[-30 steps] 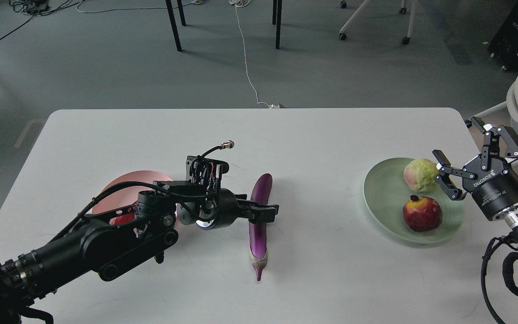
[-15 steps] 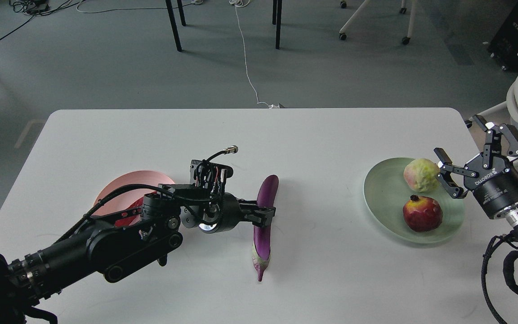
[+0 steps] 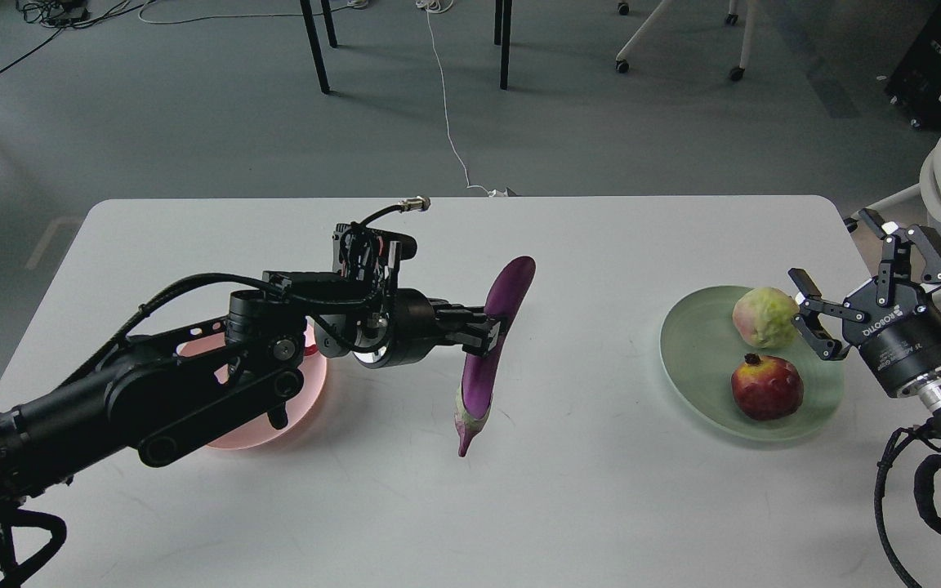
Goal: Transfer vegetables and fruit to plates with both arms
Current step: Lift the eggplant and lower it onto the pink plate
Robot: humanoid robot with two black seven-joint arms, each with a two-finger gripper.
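Left arm (image 3: 152, 400) enters from lower left of frame, crossing over the pink plate (image 3: 274, 433), which sits left of centre on the white table (image 3: 601, 506) and is mostly hidden by the arm; a bit of red shows at the plate by the wrist, can't tell what it is. Left gripper (image 3: 483, 331) at frame centre is clamped on the purple eggplant (image 3: 491, 343) around its middle. Eggplant tilted, rounded end up toward upper right, stem tip pointing down; looks lifted off the table, shadow beneath. Right of centre, green plate (image 3: 699, 367) holds the yellow-green fruit (image 3: 764, 317) at its upper part and the pomegranate (image 3: 767, 387) below it, close together. Right gripper (image 3: 813, 322) at right edge, fingers apart, empty, just beside the yellow-green fruit over the plate's right rim.
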